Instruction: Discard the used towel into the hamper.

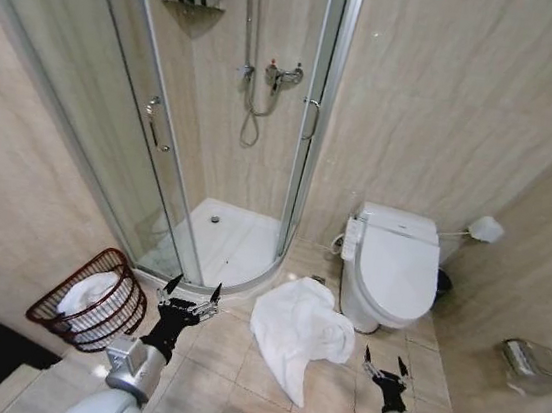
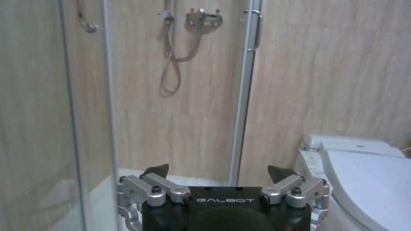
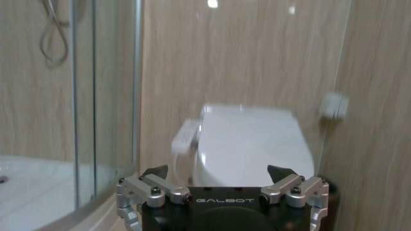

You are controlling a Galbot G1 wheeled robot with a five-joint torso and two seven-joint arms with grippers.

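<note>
Crumpled white towel [image 1: 298,332] on the tiled floor [image 1: 227,362], just in front of the shower enclosure [image 1: 213,239] and touching or nearly touching the base of the toilet [image 1: 390,266]. Long axis running from the far end beside the toilet bowl down toward the robot, narrowing to a tail that points at the near edge of the head view. Bulk of the folds bunched at the far end.

Hamper [image 1: 94,297] well to the left of the towel, against the left wall, upright so its open mouth faces up; dark red-brown bars, something white already lying inside.

Left gripper [image 1: 192,291] held above the floor between hamper and towel, touching neither, fingers spread apart and empty; same spread seen in the left wrist view [image 2: 218,172], aimed at the shower's glass door [image 2: 83,115]. Right gripper [image 1: 385,361] low on the right, near the towel's right side but apart from it, fingers likewise parted with nothing between them; in the right wrist view [image 3: 218,172] pointed toward the toilet.
</note>
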